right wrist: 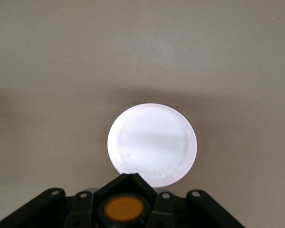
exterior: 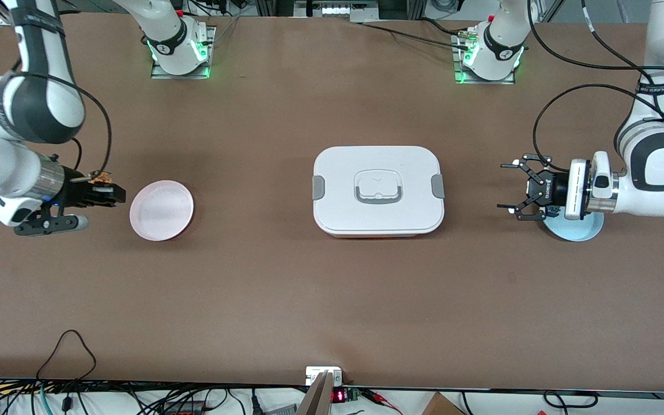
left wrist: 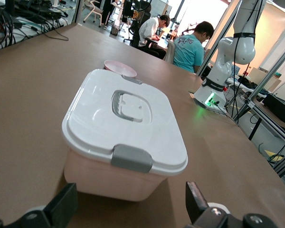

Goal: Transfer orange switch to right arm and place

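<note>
Shut tight on the orange switch (right wrist: 124,209), the right gripper (exterior: 112,193) hangs in the air at the right arm's end of the table, just beside the pink plate (exterior: 161,210) and not yet over it. Seen from the right wrist, the switch shows as a round orange face set in a black block, pinched between the black fingers (right wrist: 80,209), with the pink plate lying on the table past it. That plate holds nothing. Toward the middle of the table sits a white lidded box (exterior: 378,190), its lid closed, with a grey handle (exterior: 377,187) recessed in the top and a grey latch (exterior: 437,186) at each short end. At the left arm's end, the left gripper (exterior: 516,188) hovers with its claw-like fingers spread wide and nothing between them, pointing toward the box, while the left arm draws back. Under its wrist, partly covered, a pale blue plate (exterior: 577,229) rests on the brown table (exterior: 332,300). From the left wrist, the box fills the foreground between the two spread fingertips (left wrist: 194,199), and the pink plate peeks out past its lid.
</note>
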Robot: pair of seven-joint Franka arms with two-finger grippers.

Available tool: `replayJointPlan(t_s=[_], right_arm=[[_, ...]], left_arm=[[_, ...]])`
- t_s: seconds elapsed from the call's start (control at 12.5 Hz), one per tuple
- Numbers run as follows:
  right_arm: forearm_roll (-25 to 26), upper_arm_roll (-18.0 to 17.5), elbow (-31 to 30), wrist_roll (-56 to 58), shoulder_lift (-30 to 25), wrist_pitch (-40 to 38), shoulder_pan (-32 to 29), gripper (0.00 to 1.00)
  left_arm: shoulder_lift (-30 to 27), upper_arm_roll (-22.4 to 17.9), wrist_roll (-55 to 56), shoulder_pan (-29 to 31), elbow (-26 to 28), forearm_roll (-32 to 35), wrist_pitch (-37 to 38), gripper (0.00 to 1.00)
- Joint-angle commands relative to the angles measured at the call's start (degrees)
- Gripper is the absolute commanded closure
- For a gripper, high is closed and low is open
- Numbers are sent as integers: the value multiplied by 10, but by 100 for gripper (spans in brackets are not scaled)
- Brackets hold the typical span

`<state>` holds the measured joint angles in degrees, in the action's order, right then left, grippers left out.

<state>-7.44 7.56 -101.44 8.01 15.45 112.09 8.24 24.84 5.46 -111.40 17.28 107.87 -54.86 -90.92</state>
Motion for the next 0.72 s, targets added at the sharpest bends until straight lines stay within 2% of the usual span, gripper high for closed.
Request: replayJointPlan(t_s=[0.0,0.24,0.32,0.64], right_arm=[[15,-3,-75,-15,-10,88,11,100],[9,-4,-125,-22,22,187,17,100],[9,-4,-130,-34,32,204,23,100],[9,-4,-178,-36,60,290,32,100]], left_arm=[[8,-1,33,7,-1,40,-33,0],[3,-4,113,15,-5,119,-59,0],[-1,-15,139,14,-13,144,-59,0],[-25,-17,251,14,-70,250,-59,0]])
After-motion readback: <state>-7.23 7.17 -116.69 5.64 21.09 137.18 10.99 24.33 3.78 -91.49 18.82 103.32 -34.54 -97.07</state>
